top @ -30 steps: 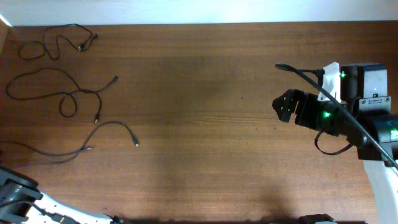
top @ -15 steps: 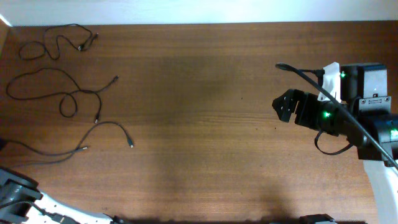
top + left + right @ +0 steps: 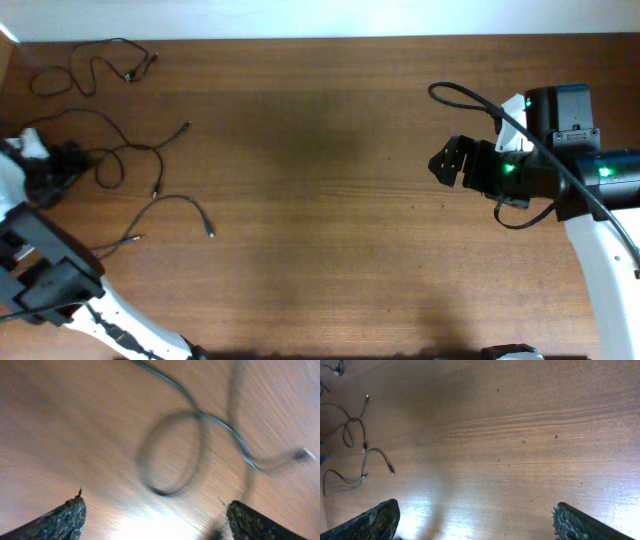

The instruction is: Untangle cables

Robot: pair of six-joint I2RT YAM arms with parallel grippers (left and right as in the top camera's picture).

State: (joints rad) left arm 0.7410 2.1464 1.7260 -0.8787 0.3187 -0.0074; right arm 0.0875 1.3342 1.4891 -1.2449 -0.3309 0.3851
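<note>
Shows the cables (image 3: 150,148) lying as separate strands at the left end of the table (image 3: 320,200). Has the left gripper (image 3: 151,505) spread wide, holding nothing, right over one loop. Has the right gripper (image 3: 476,505) spread too, well apart from them.

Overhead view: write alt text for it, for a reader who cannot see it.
Three thin black cables lie as separate strands at the left end of a wooden table. The left gripper hovers open beside the middle cable's loop, and the right gripper is open over bare wood on the right.
</note>
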